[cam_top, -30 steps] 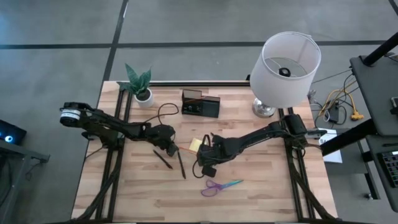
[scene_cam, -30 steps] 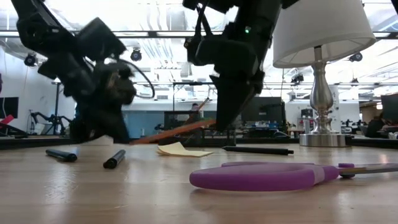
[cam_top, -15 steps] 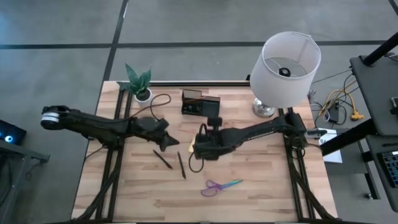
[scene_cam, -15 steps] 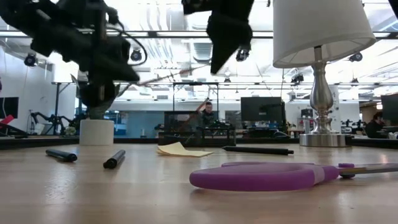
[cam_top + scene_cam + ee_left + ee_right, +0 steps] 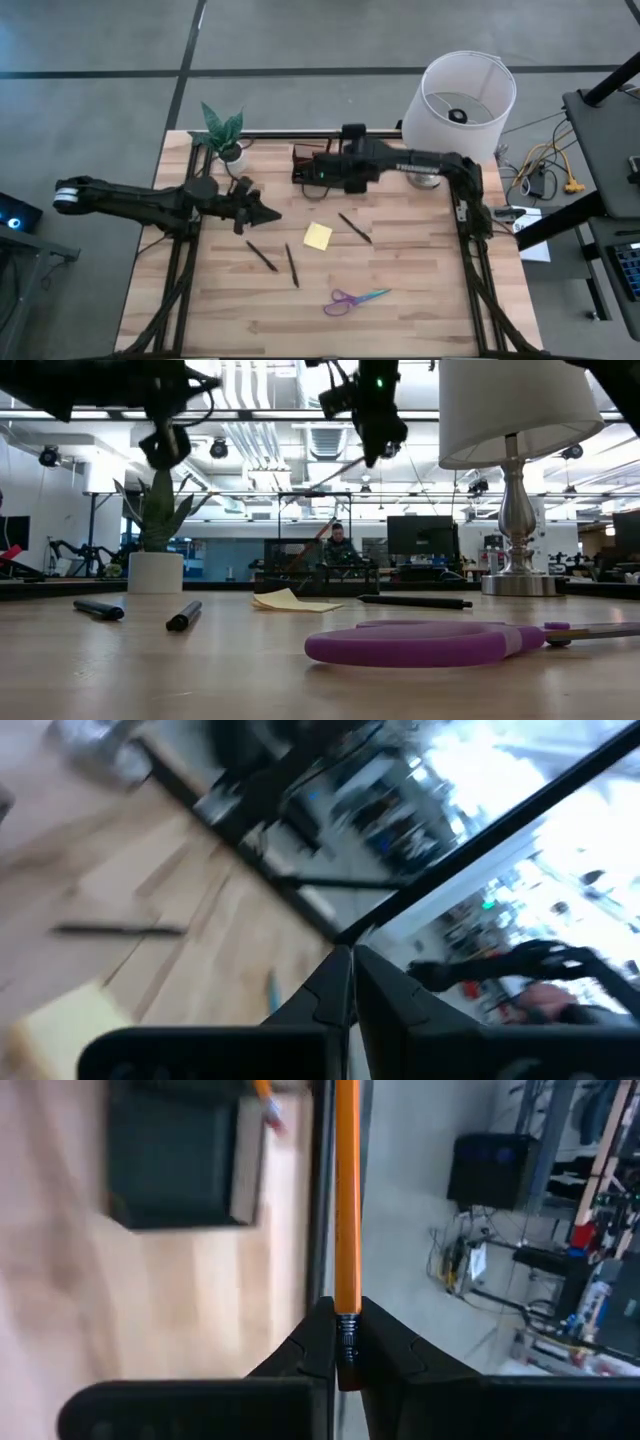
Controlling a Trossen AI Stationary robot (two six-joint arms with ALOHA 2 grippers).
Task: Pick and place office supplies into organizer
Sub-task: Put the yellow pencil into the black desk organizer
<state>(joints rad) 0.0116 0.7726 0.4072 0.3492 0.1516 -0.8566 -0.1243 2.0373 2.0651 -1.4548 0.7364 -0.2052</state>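
We see a table (image 5: 420, 290) of pale, matt wood planks, and on it scissors (image 5: 430, 643) with smooth, slightly glossy purple plastic handles beside a paper sticky-note pad (image 5: 318, 236). The lamp (image 5: 515, 480) pairs a matt white cloth-like shade with a shiny metal stem, while the orange pencil (image 5: 346, 1200) looks smoothly painted, with a ribbed metal band at its end. The organizer (image 5: 180, 1155) reads as matt black.

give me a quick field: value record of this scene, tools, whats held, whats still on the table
right tool: shut on orange pencil, raised by the organizer
left tool: shut, nothing held, above the table's left half
on table: yellow sticky-note pad, scissors, three dark pens
also there: lamp, potted plant
task state: pencil not yet in organizer
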